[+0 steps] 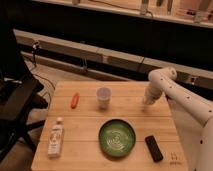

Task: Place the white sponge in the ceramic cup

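The ceramic cup is a small pale grey cylinder standing upright on the wooden table, at the back centre. My gripper hangs from the white arm and points down, low over the table's back right part, well right of the cup. The white sponge does not show as a separate thing; it is hidden at or under the gripper.
A round green plate lies in front of the cup. A black remote-like bar lies at the front right. A white bottle with a label lies at the front left. A small orange object lies left of the cup. A dark chair stands beside the table's left edge.
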Motion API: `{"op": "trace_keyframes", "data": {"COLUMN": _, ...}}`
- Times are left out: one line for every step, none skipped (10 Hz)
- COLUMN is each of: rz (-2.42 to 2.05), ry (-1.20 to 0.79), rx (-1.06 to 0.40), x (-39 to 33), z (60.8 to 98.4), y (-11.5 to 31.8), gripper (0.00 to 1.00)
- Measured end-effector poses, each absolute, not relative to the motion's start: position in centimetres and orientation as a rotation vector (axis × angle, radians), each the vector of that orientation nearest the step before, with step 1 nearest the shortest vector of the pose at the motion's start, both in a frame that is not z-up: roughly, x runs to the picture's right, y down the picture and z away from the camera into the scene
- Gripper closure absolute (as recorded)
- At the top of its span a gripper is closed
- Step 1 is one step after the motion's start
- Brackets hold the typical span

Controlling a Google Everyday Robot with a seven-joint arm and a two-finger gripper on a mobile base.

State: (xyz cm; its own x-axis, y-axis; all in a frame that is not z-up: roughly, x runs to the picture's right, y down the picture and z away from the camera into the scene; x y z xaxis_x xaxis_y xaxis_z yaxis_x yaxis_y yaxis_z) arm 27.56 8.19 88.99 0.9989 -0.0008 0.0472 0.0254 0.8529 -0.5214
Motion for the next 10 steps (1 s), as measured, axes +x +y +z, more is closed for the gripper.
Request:
{"op": "trace_keyframes", "data": {"rz": -0.025, "ry": -0.049, "rx": -0.548, "x": 27.2, "z": 88.9, "y": 8.0, "gripper": 1.00}}
{"op": "trace_keyframes", "data": {"rz": -0.035, "ry": -0.049, "rx": -0.545, "x": 27.2, "z": 88.8, "y": 7.7, "gripper": 1.00}}
{"op": "trace_keyframes", "data": {"rz": -0.043, "ry": -0.050, "rx": -0.544, "x": 27.3, "z": 88.6, "y": 7.6, "gripper": 1.00}}
{"op": "trace_keyframes", "data": {"rz": -0.054, "ry": -0.051, "rx": -0.545, "x": 27.1, "z": 88.6, "y": 7.4, "gripper": 1.00}}
{"op": "trace_keyframes", "data": {"rz": -0.065, "ry": -0.053, "rx": -0.541, "x": 26.8, "z": 88.5, "y": 7.2, "gripper": 1.00}}
{"op": "trace_keyframes", "data": {"rz": -0.075, "ry": -0.058, "rx": -0.535, "x": 26.3, "z": 88.3, "y": 6.6, "gripper": 1.00}}
{"op": "trace_keyframes", "data": {"rz": -0.083, "ry": -0.058, "rx": -0.532, "x": 26.1, "z": 88.2, "y": 6.4, "gripper": 1.00}}
{"op": "trace_keyframes", "data": {"rz": -0.092, "ry": -0.060, "rx": -0.529, "x": 25.8, "z": 88.1, "y": 6.1, "gripper": 1.00}}
{"op": "trace_keyframes", "data": {"rz": -0.100, "ry": -0.060, "rx": -0.526, "x": 25.7, "z": 88.1, "y": 6.0, "gripper": 1.00}}
{"op": "trace_keyframes", "data": {"rz": -0.109, "ry": -0.061, "rx": -0.523, "x": 25.6, "z": 88.0, "y": 5.8, "gripper": 1.00}}
